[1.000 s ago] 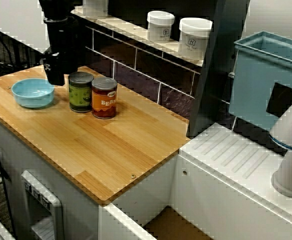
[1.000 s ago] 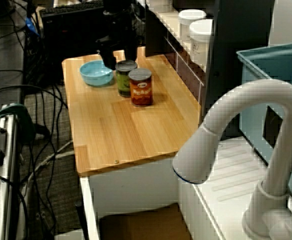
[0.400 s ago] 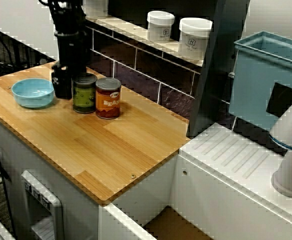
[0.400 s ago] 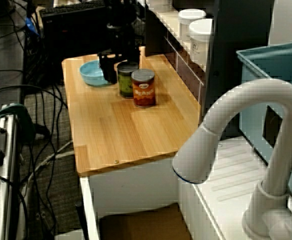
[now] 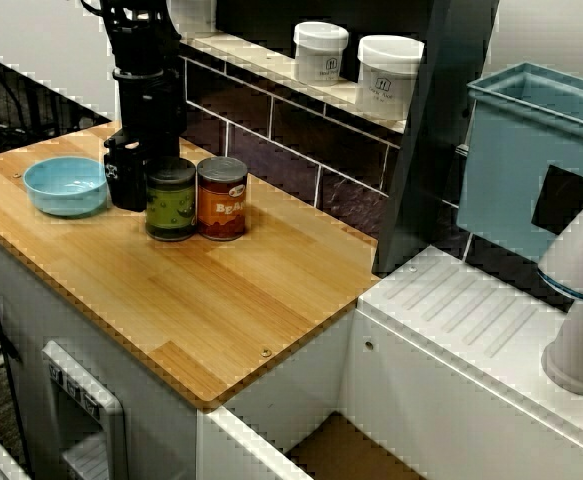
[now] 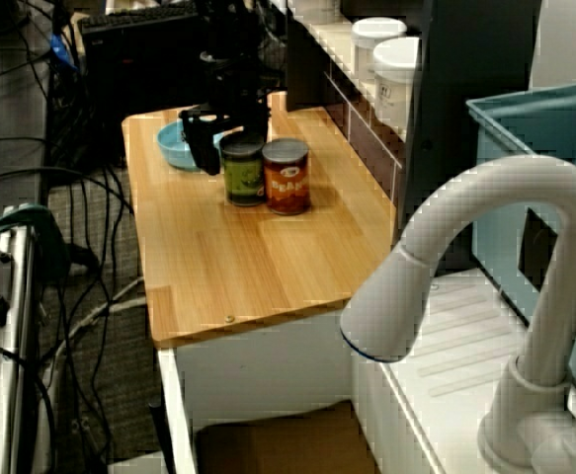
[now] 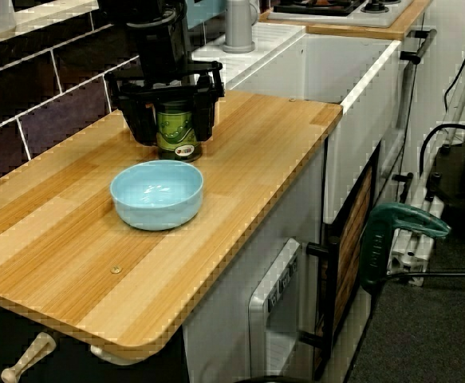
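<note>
The tool [image 7: 175, 120] stands low over the far left part of the tabletop [image 7: 256, 152]. It is spread to about a can's width, with one of its dark fingers [image 7: 142, 120] on each side of a green-labelled tin can [image 7: 177, 132]. In the view from the bowl end the fingers sit right against the can's wall. Whether they press it or only bracket it, I cannot tell.

The can stands upright on the wood. In the view across the tabletop toward the tiled wall, an orange-labelled can of beans [image 5: 222, 198] stands on its right, touching it or nearly so. A light blue bowl [image 7: 156, 194] sits to the left, just beyond the tool and clear of both cans. Two white lidded tubs [image 5: 321, 50] stand on the shelf further right, well apart from all this.

The green can looks like a sealed tin, so it is probably stiff, unlikely to dent under a firm squeeze, and fairly heavy for its size. Its glossy paper label may be slick. The best hold is likely across the straight wall at about mid-height, below the top rim, so the weight hangs evenly. The free side is the one facing the bowl. The side toward the beans can leaves no room for a finger.
</note>
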Motion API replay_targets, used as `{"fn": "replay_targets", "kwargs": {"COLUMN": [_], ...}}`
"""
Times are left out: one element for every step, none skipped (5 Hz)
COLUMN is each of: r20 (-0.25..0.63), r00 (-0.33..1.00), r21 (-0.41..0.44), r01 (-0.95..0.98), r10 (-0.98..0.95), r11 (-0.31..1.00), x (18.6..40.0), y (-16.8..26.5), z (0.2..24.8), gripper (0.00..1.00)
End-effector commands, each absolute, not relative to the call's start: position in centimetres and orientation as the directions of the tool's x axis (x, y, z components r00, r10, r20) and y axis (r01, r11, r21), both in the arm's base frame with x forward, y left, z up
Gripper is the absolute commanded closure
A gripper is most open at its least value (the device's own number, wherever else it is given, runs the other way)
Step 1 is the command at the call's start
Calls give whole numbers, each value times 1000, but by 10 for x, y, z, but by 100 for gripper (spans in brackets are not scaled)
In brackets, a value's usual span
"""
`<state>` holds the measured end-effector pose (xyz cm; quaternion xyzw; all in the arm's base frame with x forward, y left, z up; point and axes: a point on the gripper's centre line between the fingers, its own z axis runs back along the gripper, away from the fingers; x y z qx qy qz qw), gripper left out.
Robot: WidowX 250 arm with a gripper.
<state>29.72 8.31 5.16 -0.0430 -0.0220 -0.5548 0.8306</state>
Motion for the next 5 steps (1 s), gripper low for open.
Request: {"fn": "replay_targets", "kwargs": {"r20": [97,108,110,123,129], "r00": [379,386,391,411,416], "r21": [6,-13,-23,-33,-46], "r01": [924,922,920,911,910], "r10": [-920,-916,-914,-903,-900], "r11": [381,387,391,410,413], "x": [291,288,283,275,273], "y": [68,62,54,44,31], "z": [75,76,74,74,74], "gripper": [0,0,0,0,0]}}
